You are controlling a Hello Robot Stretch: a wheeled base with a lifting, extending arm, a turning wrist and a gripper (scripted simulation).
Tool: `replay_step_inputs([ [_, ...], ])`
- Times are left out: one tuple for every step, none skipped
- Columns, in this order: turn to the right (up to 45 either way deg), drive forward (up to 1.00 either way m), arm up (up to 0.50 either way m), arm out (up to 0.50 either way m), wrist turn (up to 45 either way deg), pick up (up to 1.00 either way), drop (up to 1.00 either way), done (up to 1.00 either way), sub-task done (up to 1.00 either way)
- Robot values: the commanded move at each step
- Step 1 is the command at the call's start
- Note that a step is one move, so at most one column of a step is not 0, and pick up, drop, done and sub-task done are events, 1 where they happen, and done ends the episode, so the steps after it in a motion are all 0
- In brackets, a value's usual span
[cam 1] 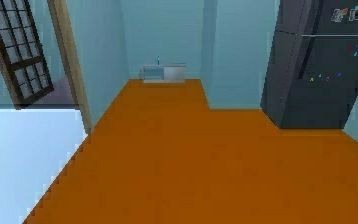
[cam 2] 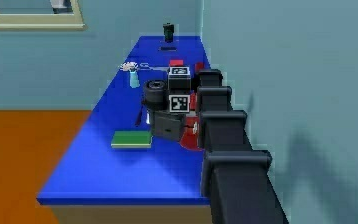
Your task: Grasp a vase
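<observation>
In the arm side view a blue table runs away from me along a pale blue wall. The dark arm rises over the table's right side. My gripper reaches left of its two white marker squares, above the tabletop. A small pale white and blue object lies on the table right at the fingers. It is too small to name, and I cannot tell whether the gripper holds anything. A dark upright vessel stands at the table's far end.
A green flat book lies mid-table, and a red object sits beside the arm. In the forward view an orange floor leads to a small grey box at the far wall. A dark fridge stands right, a paned door left.
</observation>
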Motion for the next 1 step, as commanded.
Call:
replay_step_inputs([
  [0.0,0.00,0.00,0.00,0.0,0.00,0.00,1.00,0.00],
])
